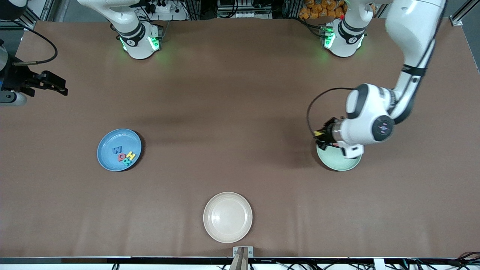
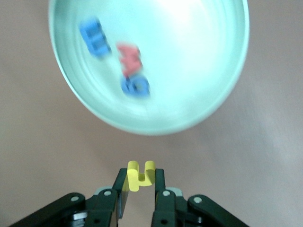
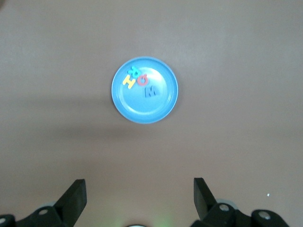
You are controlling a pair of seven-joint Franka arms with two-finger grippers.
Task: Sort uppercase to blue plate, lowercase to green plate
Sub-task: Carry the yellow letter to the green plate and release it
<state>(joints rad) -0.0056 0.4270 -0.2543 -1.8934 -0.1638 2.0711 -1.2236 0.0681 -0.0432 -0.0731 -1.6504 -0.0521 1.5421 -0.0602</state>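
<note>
Worktop (image 1: 240, 112): a brown surface that carries three round plates, well apart from one another.

Left arm (image 1: 407, 71): comes from its base at the left arm's end of the worktop and bends down over the green plate, hiding part of that plate in the front view.

Right arm (image 1: 123, 18): waits, drawn up high, with its wrist camera looking straight down on the blue plate.

Cream plate (image 1: 227, 217): lies nearest the front camera, about midway along the worktop.

Blue plate (image 1: 119, 149): lies toward the right arm's end of the worktop and holds all four capitals.

Green plate (image 1: 339, 162): lies toward the left arm's end of the worktop; the left wrist view shows three small letters lying in it.

Right gripper (image 3: 139, 201): hangs in the air over bare worktop, its two fingers spread wide with nothing between them.

Left gripper (image 2: 140, 191): hangs just over the rim of the green plate, pinching the yellow h between its fingers.

Capitals: blue M (image 1: 116, 150), red Q (image 1: 122, 156), yellow H (image 1: 130, 155) and teal R (image 1: 126, 162) lie clustered together in the blue plate, each touching or nearly touching its neighbour.

Small letters in the green plate: blue m (image 2: 94, 38) lies apart from the red w (image 2: 129, 57) and the blue g (image 2: 135, 86), which touch each other.

Yellow h (image 2: 140, 174): held upright between the left gripper's fingers, in the air, not in the plate.
</note>
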